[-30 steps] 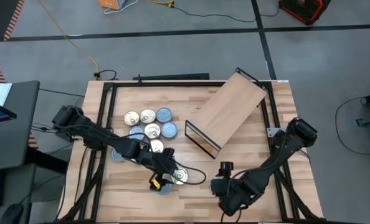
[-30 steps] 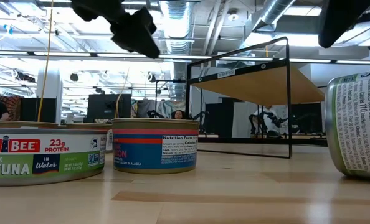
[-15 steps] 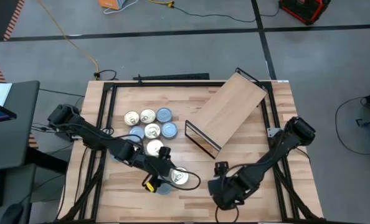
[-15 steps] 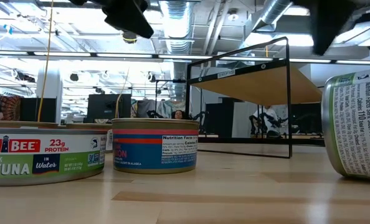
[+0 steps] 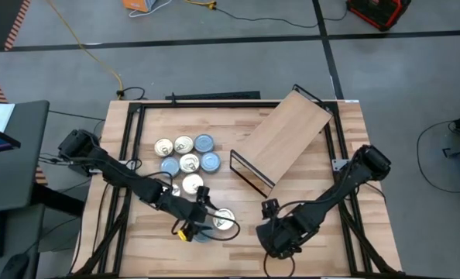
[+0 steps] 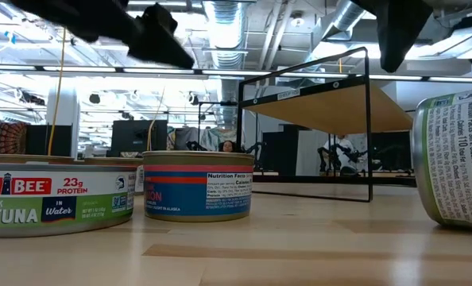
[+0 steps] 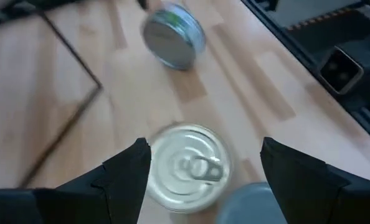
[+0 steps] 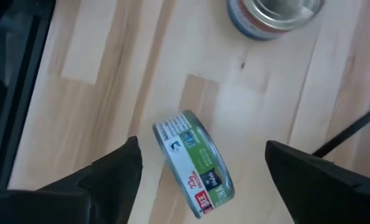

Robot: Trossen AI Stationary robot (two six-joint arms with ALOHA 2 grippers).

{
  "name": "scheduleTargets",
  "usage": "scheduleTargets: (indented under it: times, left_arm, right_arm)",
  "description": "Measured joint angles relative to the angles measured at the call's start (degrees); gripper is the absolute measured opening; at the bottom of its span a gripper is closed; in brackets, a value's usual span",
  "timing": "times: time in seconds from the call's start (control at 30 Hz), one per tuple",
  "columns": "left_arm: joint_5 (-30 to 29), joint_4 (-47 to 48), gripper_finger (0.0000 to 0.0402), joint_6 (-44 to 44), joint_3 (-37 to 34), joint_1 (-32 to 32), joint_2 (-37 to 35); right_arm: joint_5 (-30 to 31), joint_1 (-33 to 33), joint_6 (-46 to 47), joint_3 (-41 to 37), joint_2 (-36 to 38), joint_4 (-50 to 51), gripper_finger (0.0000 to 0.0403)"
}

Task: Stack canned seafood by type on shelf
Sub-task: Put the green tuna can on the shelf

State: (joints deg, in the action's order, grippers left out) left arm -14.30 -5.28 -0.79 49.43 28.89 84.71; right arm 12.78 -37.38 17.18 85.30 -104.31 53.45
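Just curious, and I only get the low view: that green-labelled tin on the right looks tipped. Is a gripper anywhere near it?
Observer: Yes. The right wrist view shows the green-labelled tin standing on its edge, with the right gripper open, a finger to either side of it, not touching.
Visitor: And the other arm?
Observer: The left gripper is open too, poised over a gold-lidded tin that lies flat.
Visitor: Is anything on the shelf yet?
Observer: In the high view, the shelf shows no tins on top of its board.
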Motion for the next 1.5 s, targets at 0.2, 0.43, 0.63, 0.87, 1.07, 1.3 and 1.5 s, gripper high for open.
scheduleTargets:
  times: [0.2,0.43,0.63,0.87,1.07,1.3,1.5]
  left_arm:
    - [-1.4,-5.3,0.0293,-1.5,-2.4,0.8,-2.0]
    - [-3.5,-11.2,0.0293,0.8,-7.3,0.8,-1.9]
    - [-3.2,-10.8,0.0293,0.9,-7.3,0.8,-2.0]
    - [-3.1,-10.4,0.0293,0.8,-7.3,0.8,-2.0]
    - [-4.2,-10.2,0.0293,0.0,-7.3,0.8,-2.0]
    - [-4.0,-9.9,0.0293,0.5,-7.3,0.7,-1.9]
    - [-2.8,-8.1,0.0293,1.9,-6.2,0.7,-1.9]
  right_arm:
    - [0.3,-0.2,-7.5,-3.0,0.0,-1.3,0.0351]
    - [0.6,-0.5,-12.8,-3.3,-0.1,-1.3,0.0325]
    - [0.6,-0.4,-12.9,-5.4,0.0,-2.8,0.0311]
    - [0.6,-0.5,-12.8,-8.7,-0.1,-5.6,0.0311]
    - [0.5,-0.5,-13.2,-11.0,-0.1,-6.7,0.0301]
    - [0.5,-0.5,-13.2,-11.7,-0.1,-6.6,0.0232]
    - [-1.0,-0.5,-13.2,-11.1,0.1,-6.0,0.0159]
